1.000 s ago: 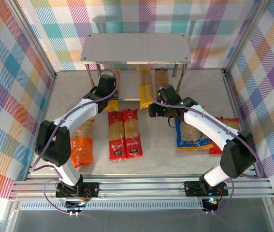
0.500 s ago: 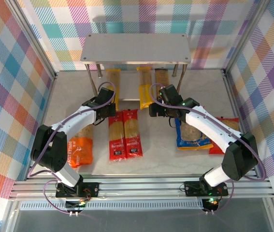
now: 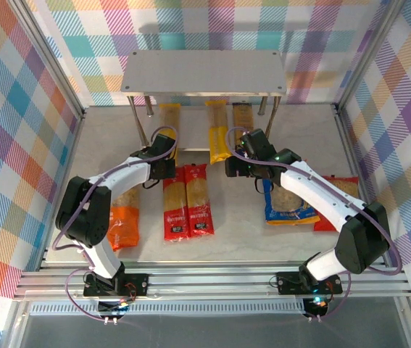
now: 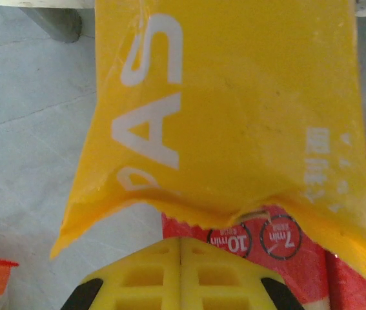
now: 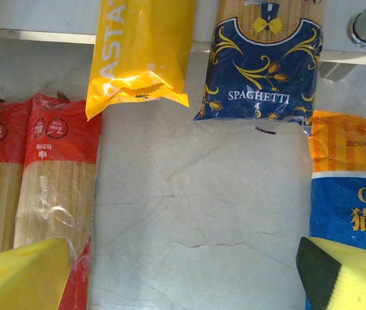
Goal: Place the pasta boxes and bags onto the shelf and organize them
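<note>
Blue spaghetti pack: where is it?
Blue pack sits right of centre in the top view, far end under the shelf top, just right of a yellow pack.

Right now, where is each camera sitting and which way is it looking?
Top camera: above, behind the arms, looking down on table, shelf, left arm, right arm.
Left wrist: on the left arm, facing a yellow pack; shut left claw at bottom.
Right wrist: on the right arm, facing the shelf's edge; open right claw in bottom corners.
Shared: both wrists see the red packs.
</note>
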Controlling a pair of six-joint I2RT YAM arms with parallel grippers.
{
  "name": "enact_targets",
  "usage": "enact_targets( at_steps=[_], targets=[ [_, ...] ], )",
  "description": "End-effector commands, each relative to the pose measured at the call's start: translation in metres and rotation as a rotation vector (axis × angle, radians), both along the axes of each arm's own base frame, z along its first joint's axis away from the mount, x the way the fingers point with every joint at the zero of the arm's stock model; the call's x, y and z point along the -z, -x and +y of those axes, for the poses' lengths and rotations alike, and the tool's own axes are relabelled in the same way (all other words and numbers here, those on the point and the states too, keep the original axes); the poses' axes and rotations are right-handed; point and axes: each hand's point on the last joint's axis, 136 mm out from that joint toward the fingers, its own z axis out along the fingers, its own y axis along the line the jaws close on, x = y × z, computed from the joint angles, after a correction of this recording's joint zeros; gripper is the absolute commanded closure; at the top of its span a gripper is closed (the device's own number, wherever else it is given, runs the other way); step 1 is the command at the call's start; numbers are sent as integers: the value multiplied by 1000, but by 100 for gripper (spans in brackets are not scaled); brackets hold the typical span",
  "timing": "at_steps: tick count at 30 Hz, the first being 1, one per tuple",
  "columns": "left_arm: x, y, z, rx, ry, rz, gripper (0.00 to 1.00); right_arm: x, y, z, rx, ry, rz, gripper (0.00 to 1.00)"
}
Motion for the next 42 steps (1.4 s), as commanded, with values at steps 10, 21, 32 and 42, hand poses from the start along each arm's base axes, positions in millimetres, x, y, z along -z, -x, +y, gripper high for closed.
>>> enact_targets(
  at_steps=[10,21,32,42],
  targets=[
    [-14,-35,32,-75,-32,-75,100,-3,0,-4,20,-1,-9,9],
    [-19,-27,31,-74,17,-60,100,-1,0,-3,20,3,-4,9],
    [-54,44,37,-78,48,-74,65,-2,-4,4,7,-23,1,9],
    [-37,113,4,-98,150,-51,53,-3,-2,9,-6,-52,5,8]
  ],
)
